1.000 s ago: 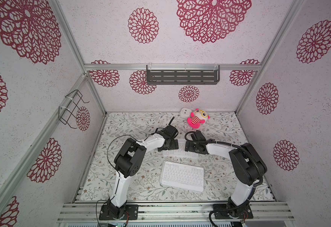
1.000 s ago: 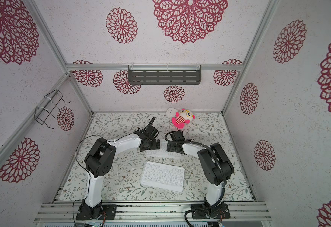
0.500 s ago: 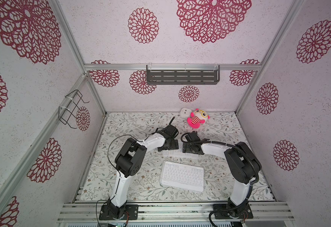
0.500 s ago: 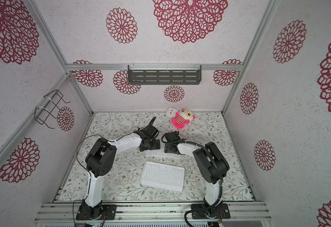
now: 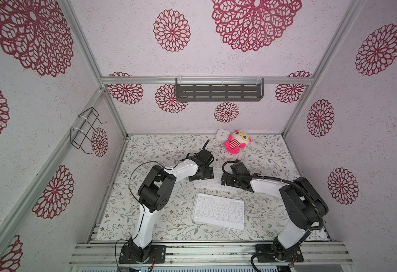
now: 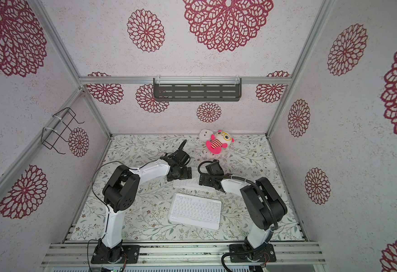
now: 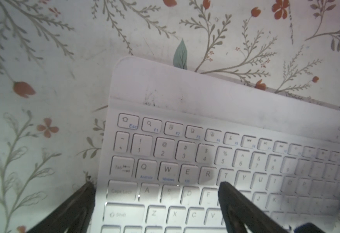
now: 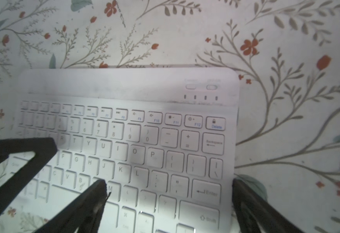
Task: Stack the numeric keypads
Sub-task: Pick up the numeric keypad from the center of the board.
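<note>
White keys on white frames: two keypads show in both top views. The front keypad lies flat and slightly skewed near the front rail of the table. The far keypad lies behind it, mostly covered by the two arms. Also here are one pink plush toy, one small white cube just beside it at the back, one dark shelf on the back wall and one wire rack on the left wall.

The left gripper holds its fingers wide apart astride the far keypad's Esc end, one finger off the edge over the table and the other above the T key. The right gripper is spread as wide, one finger near the M key and the other just past the Enter end. Neither clamps anything. Whether the tips touch the keys is too blurred to tell.

Against a second ago, the front keypad lies unmoved, the far one has shifted and turned slightly, and the fingers are equally wide. The right elbow, drawn inward half a second ago, is back out toward the right wall.

A narrow strip of table separates the keypads. Bare table lies wide on either side of the front keypad, and behind the grippers up to the plush toy.
</note>
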Robot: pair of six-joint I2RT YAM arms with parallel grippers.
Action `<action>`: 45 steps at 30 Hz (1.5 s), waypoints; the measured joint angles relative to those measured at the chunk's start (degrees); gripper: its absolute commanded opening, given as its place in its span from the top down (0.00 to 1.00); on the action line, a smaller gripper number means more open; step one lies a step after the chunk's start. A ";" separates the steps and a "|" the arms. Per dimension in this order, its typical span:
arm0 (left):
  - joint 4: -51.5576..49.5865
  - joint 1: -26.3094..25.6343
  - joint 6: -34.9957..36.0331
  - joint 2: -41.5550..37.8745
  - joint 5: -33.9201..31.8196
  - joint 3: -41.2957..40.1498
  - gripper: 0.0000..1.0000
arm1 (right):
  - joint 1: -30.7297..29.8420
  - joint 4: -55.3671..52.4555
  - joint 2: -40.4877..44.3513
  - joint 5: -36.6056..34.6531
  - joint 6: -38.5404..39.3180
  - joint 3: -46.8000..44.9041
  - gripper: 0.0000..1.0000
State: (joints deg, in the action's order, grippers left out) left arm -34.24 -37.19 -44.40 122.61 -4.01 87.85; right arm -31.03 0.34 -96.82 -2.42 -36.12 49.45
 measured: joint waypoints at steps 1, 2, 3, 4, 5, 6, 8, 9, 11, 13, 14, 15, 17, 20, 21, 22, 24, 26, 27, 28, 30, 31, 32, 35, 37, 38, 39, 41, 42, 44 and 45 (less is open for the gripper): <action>-0.02 0.00 0.00 0.00 -0.02 0.00 0.02 | 0.17 0.63 0.52 0.79 -0.15 -0.70 0.02; -0.02 0.02 -0.02 -0.02 -0.04 0.00 0.02 | 0.33 1.33 0.85 1.25 -0.48 -1.29 0.02; -0.02 0.04 -0.02 -0.02 -0.07 0.00 0.02 | 0.55 2.38 1.20 1.73 -0.94 -1.97 0.02; -0.02 0.09 -0.02 -0.02 -0.07 -0.02 0.02 | 0.76 3.56 1.49 2.21 -1.44 -2.67 0.02; 0.00 0.11 -0.02 -0.02 -0.11 -0.07 0.02 | 1.01 4.85 1.68 2.58 -1.97 -3.32 0.02; 0.07 0.11 -0.02 -0.02 -0.20 -0.13 0.02 | 1.36 6.56 1.79 3.04 -2.67 -4.07 0.02; 0.09 0.15 -0.02 -0.07 -0.63 -0.31 0.02 | 2.12 10.16 1.79 4.15 -4.17 -5.31 0.02; 0.11 0.20 -0.07 -0.11 -0.81 -0.39 0.02 | 2.60 12.44 1.79 4.81 -5.07 -6.16 0.02; 0.22 0.22 -0.15 -0.15 -0.87 -0.50 0.02 | 3.41 16.15 1.79 5.79 -6.69 -7.56 0.02; 0.28 0.22 -0.22 -0.20 -0.87 -0.57 0.02 | 4.22 19.37 1.73 6.82 -8.28 -8.70 0.02; 0.33 0.22 -0.22 -0.22 -0.87 -0.59 0.02 | 4.48 20.35 1.68 7.23 -8.85 -9.07 0.01; 0.35 0.22 -0.22 -0.22 -0.87 -0.61 0.02 | 4.79 21.70 1.60 7.56 -9.60 -9.53 0.02; 0.37 0.24 -0.22 -0.22 -0.90 -0.63 0.02 | 5.33 24.28 1.40 8.28 -11.06 -10.43 0.02; 0.37 0.26 -0.24 -0.24 -0.92 -0.66 0.02 | 6.19 28.48 0.85 9.29 -13.16 -11.69 0.02; 0.37 0.28 -0.26 -0.24 -0.92 -0.68 0.02 | 6.49 29.75 0.63 9.73 -13.84 -12.02 0.02; 0.37 0.31 -0.28 -0.24 -0.96 -0.70 0.02 | 6.75 31.08 0.48 10.08 -14.67 -12.39 0.02; 0.37 0.35 -0.33 -0.24 -1.07 -0.72 0.02 | 7.10 32.57 0.37 10.64 -15.61 -12.76 0.02; 0.39 0.44 -0.42 -0.28 -1.27 -0.81 0.02 | 7.37 34.27 0.37 11.17 -16.26 -13.09 0.02; 0.39 0.50 -0.42 -0.31 -1.33 -0.85 0.02 | 7.56 35.32 0.37 11.50 -16.61 -13.27 0.02; 0.42 0.61 -0.44 -0.35 -1.31 -0.92 0.02 | 7.72 36.35 0.37 11.78 -17.09 -13.38 0.02; 0.42 0.79 -0.48 -0.39 -1.33 -1.03 0.02 | 7.96 38.47 0.35 12.17 -17.79 -13.49 0.02; 0.44 0.83 -0.55 -0.44 -1.33 -1.07 0.02 | 8.15 39.69 0.37 12.39 -18.10 -13.49 0.02; 0.50 0.90 -0.66 -0.46 -1.33 -1.14 0.02 | 8.31 40.76 0.35 12.63 -18.27 -13.49 0.02; 0.92 1.11 -1.38 -0.68 -1.05 -1.42 0.02 | 8.96 44.26 0.20 13.68 -19.39 -13.62 0.02; 1.22 1.36 -1.62 -0.85 -0.59 -1.70 0.02 | 9.40 46.34 -0.20 14.53 -19.89 -14.23 0.03; 1.40 1.38 -1.64 -0.94 -0.48 -1.86 0.02 | 9.66 47.34 -0.46 14.97 -20.22 -14.58 0.03; 1.57 1.42 -1.68 -1.03 -0.44 -2.03 0.02 | 9.90 48.35 -0.74 15.37 -20.52 -14.88 0.04; 1.95 1.53 -1.73 -1.20 -0.35 -2.36 0.02 | 10.54 49.92 -1.14 16.59 -20.87 -15.32 0.05; 2.16 1.57 -1.75 -1.27 -0.26 -2.51 0.02 | 10.97 50.75 -1.33 17.51 -21.07 -15.41 0.05; 2.69 1.79 -1.95 -1.57 0.24 -2.99 0.02 | 11.74 52.68 -1.88 19.08 -21.51 -15.41 0.07; 3.04 1.95 -2.12 -1.77 0.55 -3.28 0.02 | 12.11 53.83 -2.29 19.89 -21.68 -15.41 0.08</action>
State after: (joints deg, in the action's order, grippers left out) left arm -31.20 -35.24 -46.52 120.84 -3.46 84.58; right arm -18.92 54.17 -99.11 17.47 -57.80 34.04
